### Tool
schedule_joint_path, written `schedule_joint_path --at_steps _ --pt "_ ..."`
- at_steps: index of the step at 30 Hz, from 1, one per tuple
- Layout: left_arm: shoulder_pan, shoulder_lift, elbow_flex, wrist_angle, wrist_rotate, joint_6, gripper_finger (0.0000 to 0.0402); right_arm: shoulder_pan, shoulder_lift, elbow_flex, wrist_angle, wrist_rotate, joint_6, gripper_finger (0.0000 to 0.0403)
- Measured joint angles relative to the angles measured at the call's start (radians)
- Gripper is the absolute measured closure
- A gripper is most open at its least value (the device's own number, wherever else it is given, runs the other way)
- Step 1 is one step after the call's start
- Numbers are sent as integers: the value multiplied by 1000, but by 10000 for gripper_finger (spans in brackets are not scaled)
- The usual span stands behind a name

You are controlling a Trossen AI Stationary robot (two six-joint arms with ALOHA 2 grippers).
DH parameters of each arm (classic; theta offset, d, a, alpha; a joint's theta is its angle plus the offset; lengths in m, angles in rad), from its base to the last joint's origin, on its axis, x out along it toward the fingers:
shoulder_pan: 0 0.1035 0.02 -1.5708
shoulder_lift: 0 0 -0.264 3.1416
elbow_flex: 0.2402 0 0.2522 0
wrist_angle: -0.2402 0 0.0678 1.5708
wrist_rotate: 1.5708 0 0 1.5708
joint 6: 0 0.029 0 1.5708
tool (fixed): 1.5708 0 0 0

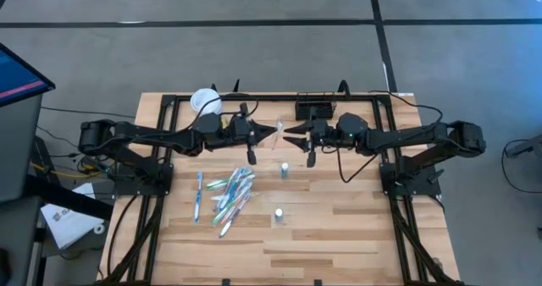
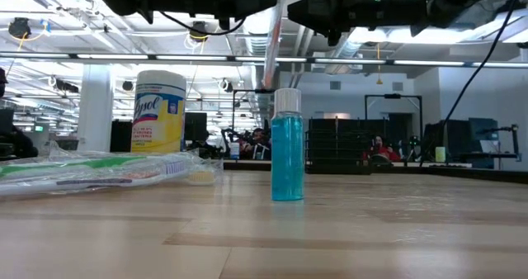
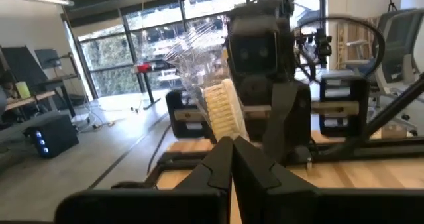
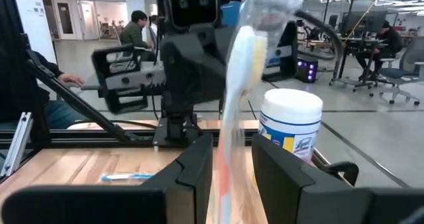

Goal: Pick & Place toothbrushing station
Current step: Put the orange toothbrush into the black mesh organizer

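My right gripper (image 4: 230, 168) has its fingers partway apart, and a wrapped toothbrush (image 4: 240, 78) stands between them, bristle end up in its clear sleeve. My left gripper (image 3: 232, 159) is pinched fully together, tips meeting just under the brush head; whether it clamps the wrapper I cannot tell. Both my arms reach level toward the middle of the table (image 1: 339, 227), claws nose to nose above the boards. The toothbrushing station (image 1: 314, 109) sits at the far edge, just behind my right wrist. The white tub (image 1: 206, 102) stands near my left arm. A pile of wrapped brushes (image 1: 230, 198) lies nearer the front, beside two small bottles (image 1: 284, 169).
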Motion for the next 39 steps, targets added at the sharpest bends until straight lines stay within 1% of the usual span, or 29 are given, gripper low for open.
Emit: schedule_joint_path --at_steps 4,9,15,20,23,27,31,34,36,39 --pt "-6 20 3 56 8 0 401 0 0 0 2 0 0 305" --pt "-4 56 14 53 10 2 401 2 0 0 0 0 0 305" --pt "-7 125 71 65 10 14 401 3 0 0 -8 0 0 305" --pt "-3 128 73 62 10 28 401 2 0 0 -24 0 0 308" --pt "-3 128 73 62 10 29 401 2 0 0 -26 6 9 329" --pt "-3 128 73 62 10 29 401 2 0 0 -26 35 19 386" --pt "-3 128 73 60 4 30 397 1 0 0 -29 52 26 386" --pt "-3 121 73 43 -47 29 392 0 -1 0 -38 56 19 395" --pt "-3 119 73 26 -80 29 388 0 -1 0 -38 57 19 393" --pt "-3 105 72 -20 -109 30 381 -4 -1 -1 -45 70 18 397"
